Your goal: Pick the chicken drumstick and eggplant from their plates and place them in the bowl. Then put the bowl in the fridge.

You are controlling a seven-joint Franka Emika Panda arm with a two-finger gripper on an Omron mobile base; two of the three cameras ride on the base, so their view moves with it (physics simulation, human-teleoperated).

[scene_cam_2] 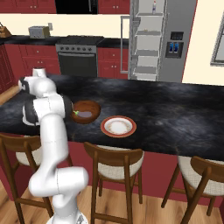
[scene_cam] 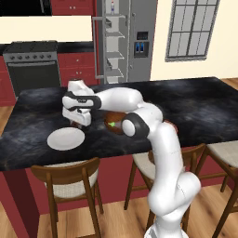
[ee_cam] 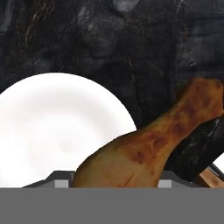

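**Drumstick lifted off the white plate, bound for the bowl**

Farthest left on the dark desk (scene_cam: pixel 42 116) lies the white plate (scene_cam: pixel 66 138), bare now, near the front edge. Just above its far right rim hangs the gripper (scene_cam: pixel 80 122), its jaws pinching the chicken drumstick (ee_cam: pixel 148 146); in the hand view the meat fills the lower right, thick end by the jaws and thin end pointing away, with the plate below and to the left. It is held clear of the desk, likely so it can be carried sideways without dragging.

Right of the gripper sits the brown bowl (scene_cam_2: pixel 86 111), already holding the eggplant (scene_cam_2: pixel 81 114), its green cap showing. Farther right is the orange-rimmed plate (scene_cam_2: pixel 118 126), empty. The bowl sits between the two plates, so each carry is short.

At the far side the fridge (scene_cam: pixel 128 42) stands with its door open and white shelves showing, ready for the bowl.
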